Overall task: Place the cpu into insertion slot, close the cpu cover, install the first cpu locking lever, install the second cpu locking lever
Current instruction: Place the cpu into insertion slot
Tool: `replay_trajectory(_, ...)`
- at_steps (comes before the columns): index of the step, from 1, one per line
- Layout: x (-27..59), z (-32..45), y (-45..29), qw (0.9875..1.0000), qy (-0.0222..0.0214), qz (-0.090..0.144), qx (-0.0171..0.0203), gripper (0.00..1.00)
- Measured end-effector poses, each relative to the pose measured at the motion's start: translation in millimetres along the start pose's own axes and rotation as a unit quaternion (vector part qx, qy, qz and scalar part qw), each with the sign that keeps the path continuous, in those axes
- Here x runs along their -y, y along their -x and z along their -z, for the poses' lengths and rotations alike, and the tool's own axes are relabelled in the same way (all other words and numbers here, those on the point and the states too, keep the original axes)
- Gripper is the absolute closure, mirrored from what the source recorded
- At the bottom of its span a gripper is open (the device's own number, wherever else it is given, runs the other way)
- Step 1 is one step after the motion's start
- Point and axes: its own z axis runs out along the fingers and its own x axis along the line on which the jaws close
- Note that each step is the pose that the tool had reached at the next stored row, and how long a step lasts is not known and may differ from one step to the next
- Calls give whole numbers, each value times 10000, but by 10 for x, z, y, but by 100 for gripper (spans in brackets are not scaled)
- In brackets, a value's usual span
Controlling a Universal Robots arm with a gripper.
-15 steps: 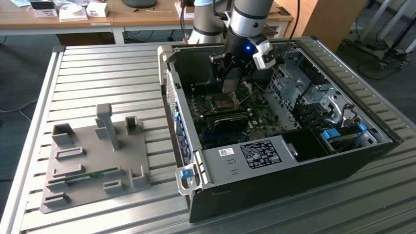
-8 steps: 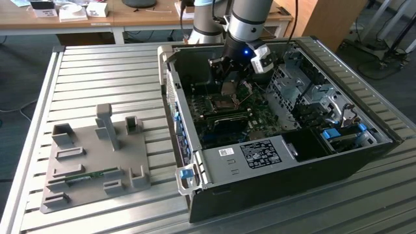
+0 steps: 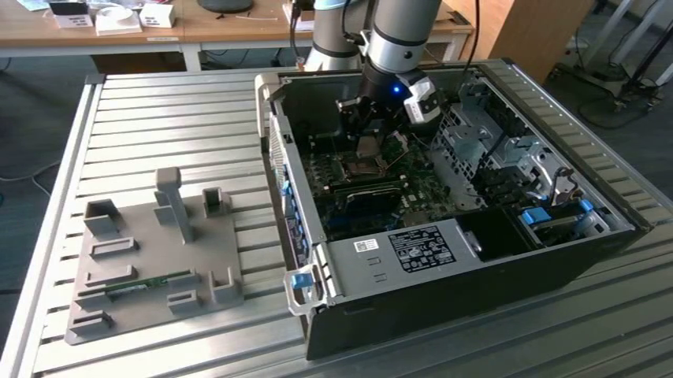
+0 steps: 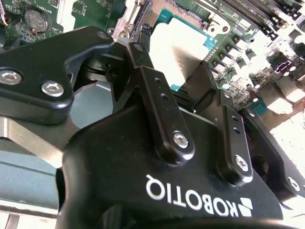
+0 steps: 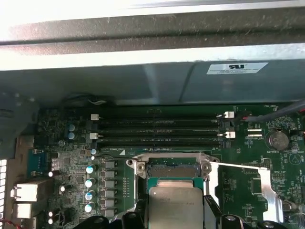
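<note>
— What's the gripper doing?
— I see it clenched on the cpu, pinched between both fingers. The insertion slot lies just under its fingertips, inside the computer case.

The room I'm watching
Wooden desk at eleven o'clock (white boxes on it), dark floor at nine.

cpu lower edge behind claw, cut off
</note>
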Motion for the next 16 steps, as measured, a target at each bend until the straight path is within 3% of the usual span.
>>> replay_trajectory(9,6,-75,0,10000,0,0,1,46)
replay_trajectory(16,7,-77,0,10000,-1,0,1,46)
